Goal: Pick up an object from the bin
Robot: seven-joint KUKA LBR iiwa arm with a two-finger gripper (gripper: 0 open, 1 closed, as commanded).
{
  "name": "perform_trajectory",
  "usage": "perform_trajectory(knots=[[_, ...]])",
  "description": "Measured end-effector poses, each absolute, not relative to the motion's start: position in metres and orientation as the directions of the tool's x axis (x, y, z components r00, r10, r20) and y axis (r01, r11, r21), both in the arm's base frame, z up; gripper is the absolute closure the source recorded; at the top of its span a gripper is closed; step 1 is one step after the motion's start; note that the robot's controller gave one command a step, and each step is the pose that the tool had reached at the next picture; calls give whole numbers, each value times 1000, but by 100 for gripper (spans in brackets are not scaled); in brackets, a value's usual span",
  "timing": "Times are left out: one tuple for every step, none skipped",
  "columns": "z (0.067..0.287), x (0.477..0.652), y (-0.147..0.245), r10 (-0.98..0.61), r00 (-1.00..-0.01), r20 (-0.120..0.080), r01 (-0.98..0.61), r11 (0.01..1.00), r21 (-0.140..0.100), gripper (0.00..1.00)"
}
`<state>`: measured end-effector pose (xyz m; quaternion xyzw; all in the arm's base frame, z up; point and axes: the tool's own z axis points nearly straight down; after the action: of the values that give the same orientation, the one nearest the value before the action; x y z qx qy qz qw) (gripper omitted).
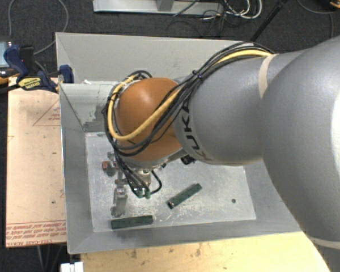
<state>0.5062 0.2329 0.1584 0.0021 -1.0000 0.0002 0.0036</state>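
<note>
I am looking at a dark green bar (132,222) that is lying flat on the floor of the bin (76,208). It is lying close to the near wall and towards the view's left corner, with its long side running roughly along that wall. The gripper (119,207) is hanging just behind the bar's left end, low over the floor and very near the bar. I cannot tell whether it is touching the bar, and I cannot tell whether the jaws are standing open or closed.

Just to the view's right of the gripper, a small green bit (143,194) is showing under the wrist. I cannot tell whether it belongs to the robot or to the bin. Further right, a second green bar (184,196) is lying at a slant, its right end pointing towards the far wall, apart from the first bar. A small reddish piece (106,165) is sitting on the floor at the view's left of the wrist. A dark speck (233,200) is lying well off to the right.

Above all this, the orange cover (144,115) is bulging over the bin's middle, with black and yellow cables (153,118) looping across it. The grey arm (260,112) is reaching in from the right
</note>
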Motion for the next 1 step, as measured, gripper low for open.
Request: perform_trajectory(knots=[[70, 489, 213, -229, -973, -10, -229, 973, 2, 0]])
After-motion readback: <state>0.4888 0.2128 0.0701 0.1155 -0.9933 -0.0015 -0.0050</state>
